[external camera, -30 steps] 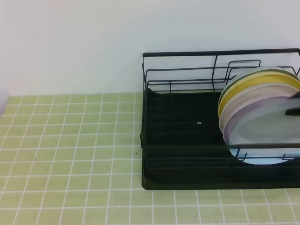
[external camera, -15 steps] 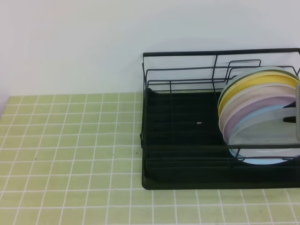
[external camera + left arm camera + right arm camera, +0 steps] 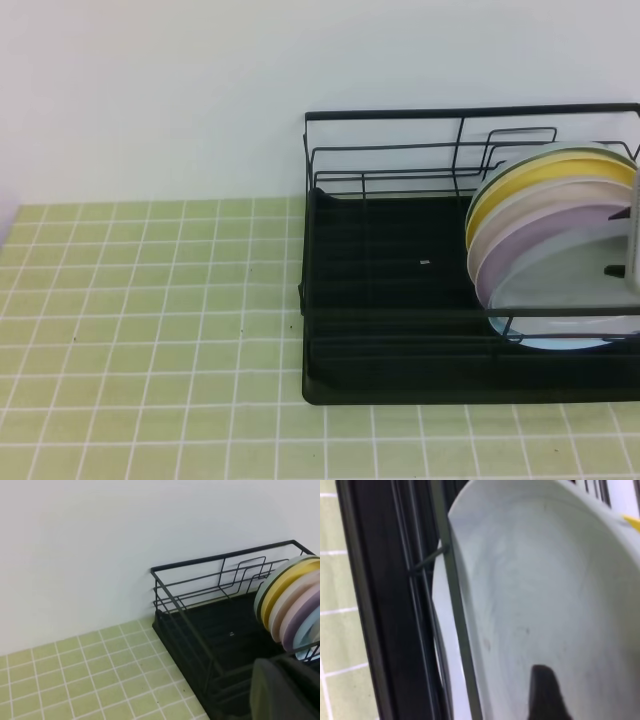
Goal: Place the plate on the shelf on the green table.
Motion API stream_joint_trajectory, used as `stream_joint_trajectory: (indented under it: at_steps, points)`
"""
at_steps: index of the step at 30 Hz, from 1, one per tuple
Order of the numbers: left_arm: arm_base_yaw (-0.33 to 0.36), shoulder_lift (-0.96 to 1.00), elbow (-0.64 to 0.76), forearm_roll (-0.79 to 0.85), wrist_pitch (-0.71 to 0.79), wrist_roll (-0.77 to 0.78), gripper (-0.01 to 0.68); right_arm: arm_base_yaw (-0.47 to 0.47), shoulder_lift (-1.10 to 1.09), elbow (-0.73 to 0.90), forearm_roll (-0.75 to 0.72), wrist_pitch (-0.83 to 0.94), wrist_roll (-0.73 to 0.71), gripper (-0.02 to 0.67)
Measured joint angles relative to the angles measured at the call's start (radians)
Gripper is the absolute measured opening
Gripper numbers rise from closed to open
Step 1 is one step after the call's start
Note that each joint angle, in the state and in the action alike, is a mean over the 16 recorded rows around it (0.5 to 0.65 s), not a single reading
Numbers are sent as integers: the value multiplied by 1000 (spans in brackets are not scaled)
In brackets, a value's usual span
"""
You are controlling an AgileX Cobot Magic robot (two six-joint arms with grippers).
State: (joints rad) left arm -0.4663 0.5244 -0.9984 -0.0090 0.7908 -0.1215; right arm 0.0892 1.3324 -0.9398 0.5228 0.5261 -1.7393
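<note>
Six or so plates stand on edge at the right end of the shelf (image 3: 400, 300), packed one behind the other and leaning back. The plate (image 3: 560, 285) is the front one of the row, pale grey, its face toward the tabletop's near side. Its lower edge sits down among the wire dividers, behind the front rail (image 3: 400, 313). Directly behind it a light blue plate (image 3: 560, 344) shows as a sliver at the bottom. Behind that come a lilac plate (image 3: 525, 235), a paler one, and a yellow plate (image 3: 540, 185), with a greenish rim at the very back.

The right gripper (image 3: 622, 245) is at the picture's right edge, in front of the plate's upper right part. Only dark bits of it show there. In the right wrist view one dark finger (image 3: 545, 692) lies against the plate's face, with a shelf wire running close beside the plate's rim. I cannot tell whether this gripper is released or grasping the plate.

The left gripper (image 3: 285, 690) is a dark blurred mass low in its own view, clenched, over the shelf's near corner and apart from the plates.

The rest of the shelf's black tray carries only a small pale fleck (image 3: 425, 263). The shelf stands on the tabletop (image 3: 150, 330), its back near the white wall (image 3: 150, 100).
</note>
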Motion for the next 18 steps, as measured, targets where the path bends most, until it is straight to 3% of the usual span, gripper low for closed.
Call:
stream_joint_trajectory:
  at_steps: [8, 18]
  points:
    - [0, 0, 0, 0, 0, 0, -2, 0, -59, 3, -1, -8, 46, 397]
    - [0, 0, 0, 0, 0, 0, -2, 0, -136, 3, 11, 3, 109, 386]
